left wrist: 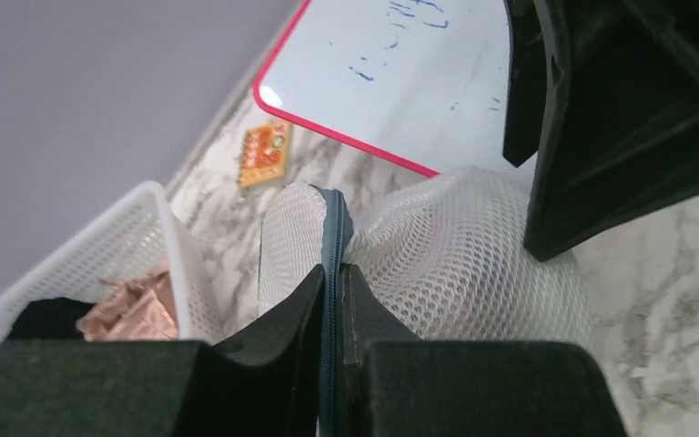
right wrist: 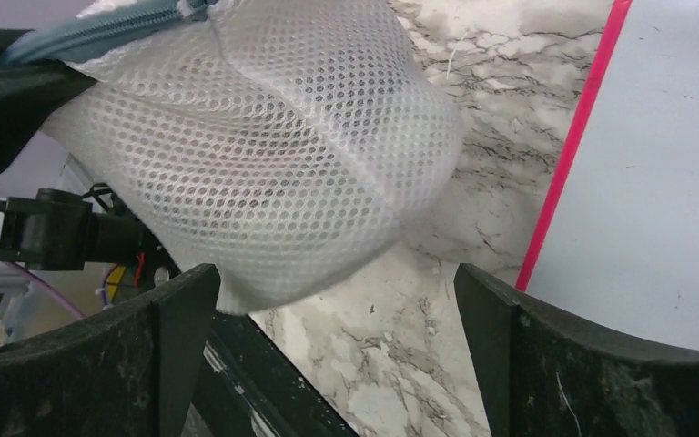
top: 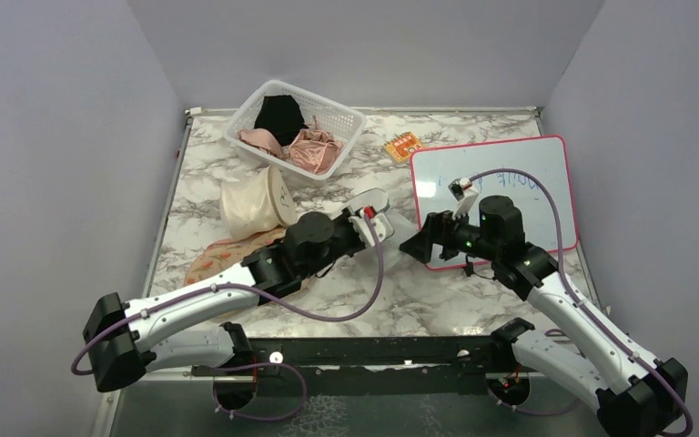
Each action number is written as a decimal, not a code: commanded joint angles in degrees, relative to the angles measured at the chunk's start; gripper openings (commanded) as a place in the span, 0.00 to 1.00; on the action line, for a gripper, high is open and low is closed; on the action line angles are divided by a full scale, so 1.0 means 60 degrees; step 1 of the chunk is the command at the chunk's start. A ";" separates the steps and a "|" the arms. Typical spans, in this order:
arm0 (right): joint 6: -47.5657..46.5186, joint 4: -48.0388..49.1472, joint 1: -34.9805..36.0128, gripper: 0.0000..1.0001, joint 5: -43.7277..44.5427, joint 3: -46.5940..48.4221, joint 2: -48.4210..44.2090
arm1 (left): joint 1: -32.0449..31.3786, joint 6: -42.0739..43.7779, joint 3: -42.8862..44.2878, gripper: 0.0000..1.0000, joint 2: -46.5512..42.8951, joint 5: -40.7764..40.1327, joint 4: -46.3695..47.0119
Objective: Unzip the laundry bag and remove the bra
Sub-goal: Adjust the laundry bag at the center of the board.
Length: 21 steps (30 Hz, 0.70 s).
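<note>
The laundry bag (left wrist: 455,264), white mesh with a grey-blue zip band, hangs above the table's middle (top: 369,196). My left gripper (left wrist: 332,278) is shut on the zip band at the bag's edge and shows in the top view (top: 375,221). My right gripper (right wrist: 337,337) is open and empty, its jaws wide apart just below and beside the bag (right wrist: 273,164), not touching it. It shows in the top view (top: 416,244) next to the whiteboard's near corner. No bra shows through the mesh.
A white basket (top: 237,137) with pink and black garments stands at the back. A cream cylindrical bag (top: 250,205) and a peach floral pouch (top: 214,259) lie left of my left arm. A red-rimmed whiteboard (top: 510,182) and an orange card (top: 403,146) lie at the right.
</note>
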 commanded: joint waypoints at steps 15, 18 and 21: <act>0.0828 0.3185 0.0139 0.85 -0.3280 -0.1046 0.1839 | 0.0091 -0.4775 -0.2527 0.00 -0.2064 0.0066 -0.1346; 0.0802 0.3364 0.0306 0.85 -0.3177 -0.0933 0.2178 | 0.0088 -0.5827 -0.4005 0.00 -0.3136 0.0354 -0.0032; 0.0797 0.3390 0.0383 0.85 -0.3394 -0.0606 0.2543 | 0.0102 -0.6854 -0.4517 0.00 -0.3889 -0.0337 -0.0200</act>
